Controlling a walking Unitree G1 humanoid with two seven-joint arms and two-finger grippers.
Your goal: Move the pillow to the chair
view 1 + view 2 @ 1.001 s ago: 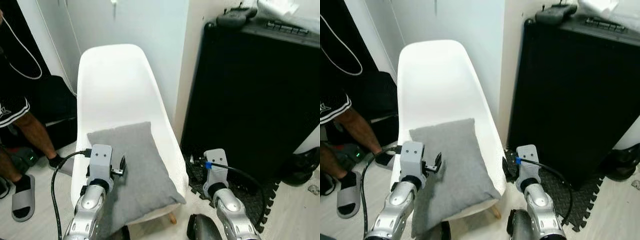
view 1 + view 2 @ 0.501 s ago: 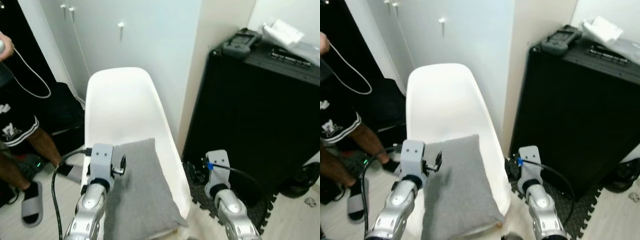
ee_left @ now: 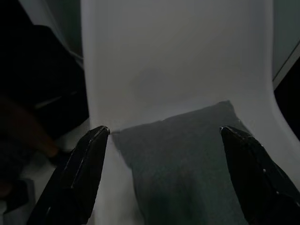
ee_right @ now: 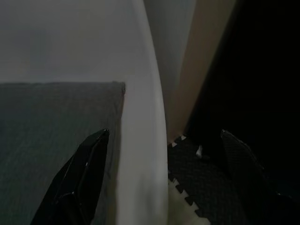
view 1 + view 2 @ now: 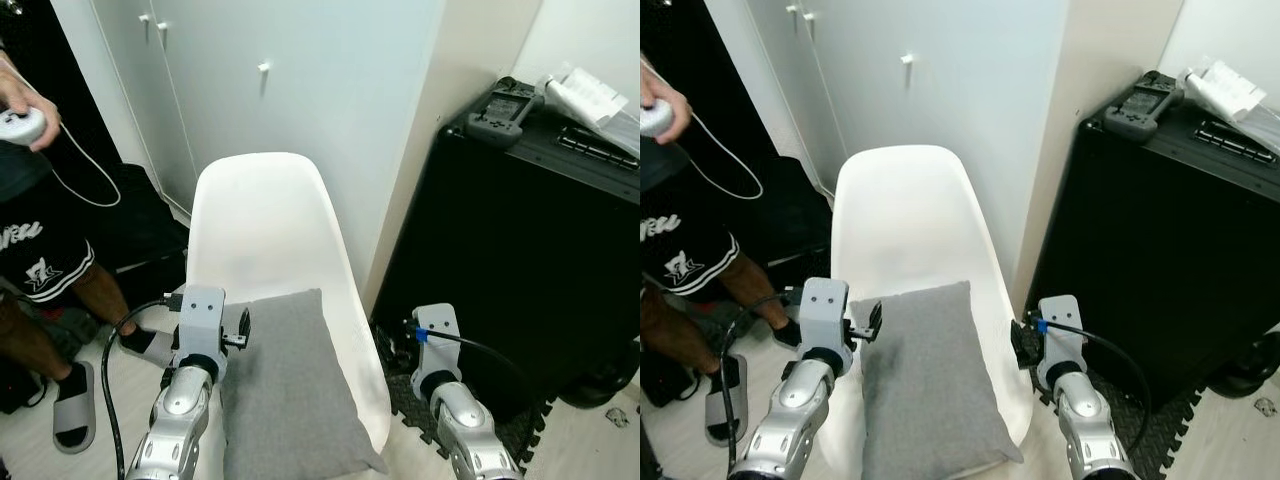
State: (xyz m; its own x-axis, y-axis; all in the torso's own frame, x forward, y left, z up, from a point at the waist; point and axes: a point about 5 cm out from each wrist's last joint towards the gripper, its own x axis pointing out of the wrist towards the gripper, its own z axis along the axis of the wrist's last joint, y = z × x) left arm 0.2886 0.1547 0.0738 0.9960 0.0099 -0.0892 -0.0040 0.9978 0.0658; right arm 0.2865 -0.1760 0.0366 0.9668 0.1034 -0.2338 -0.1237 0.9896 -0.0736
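Item 1: soft grey rectangular fabric pillow (image 5: 290, 390). Lies flat on the seat of the chair, long side running front to back; its far edge sits below the backrest, its near end reaches the seat's front lip. Its left edge lies close to the seat's left rim; a strip of bare seat runs along its right edge.

Item 2: white moulded plastic shell chair (image 5: 262, 225). Backrest toward the white wall panels (image 5: 300, 70), upper backrest bare.

Item 3: left gripper (image 3: 164, 136). Fingers spread wide, holding nothing, poised above the pillow's far edge with one finger (image 3: 77, 176) past the seat's left rim.

Item 4: right gripper (image 4: 161, 140). Fingers wide apart, empty, straddling the chair's right rim, over the pillow's far right corner and the dark interlocking foam floor mat (image 4: 197, 187).

Item 5: tall black cabinet (image 5: 510, 250). Stands just right of the chair; a narrow floor gap lies between them. On top: a black handheld device (image 5: 500, 105) and white packaging (image 5: 590, 95).

Item 6: person standing left of the chair, black shorts (image 5: 40, 250), grey slide sandal (image 5: 75, 420), one hand (image 5: 22, 100) holding a white corded controller. Open floor lies between person and chair.
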